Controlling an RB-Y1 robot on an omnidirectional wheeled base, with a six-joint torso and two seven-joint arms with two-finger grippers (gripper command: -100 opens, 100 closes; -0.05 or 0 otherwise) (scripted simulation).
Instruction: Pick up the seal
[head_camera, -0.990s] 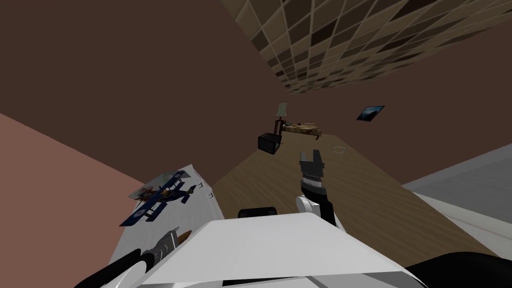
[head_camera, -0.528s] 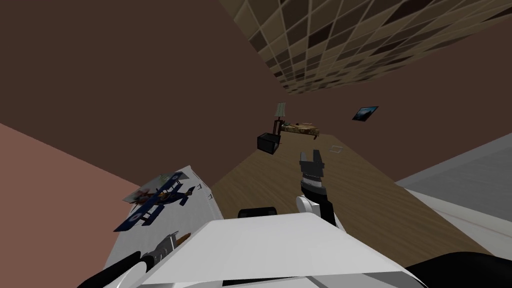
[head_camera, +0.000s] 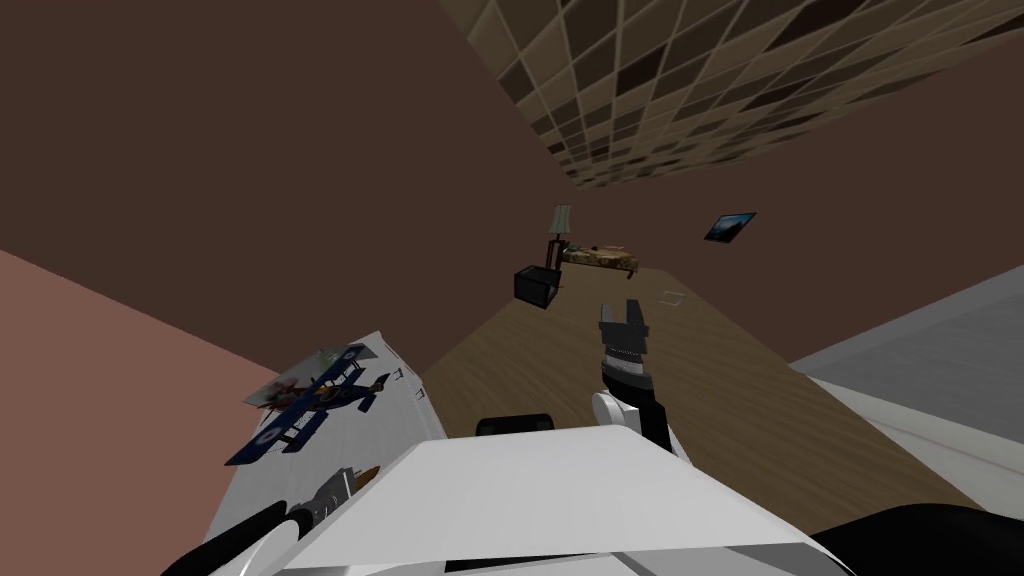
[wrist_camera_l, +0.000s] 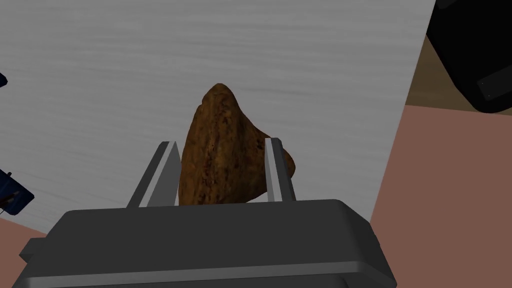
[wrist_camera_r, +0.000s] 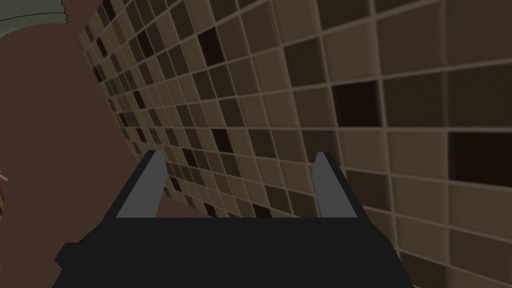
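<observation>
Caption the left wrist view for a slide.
Left pincer shut on the brown seal over a grey surface.

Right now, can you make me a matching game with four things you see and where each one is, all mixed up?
Things:
1. seal
2. toy plane
3. right fingers
4. picture

Places:
A. on the brown wall
B. between the left fingers, which press its sides
C. on the white table
D. open, out over the wooden floor

Pairs: 1-B, 2-C, 3-D, 4-A
</observation>
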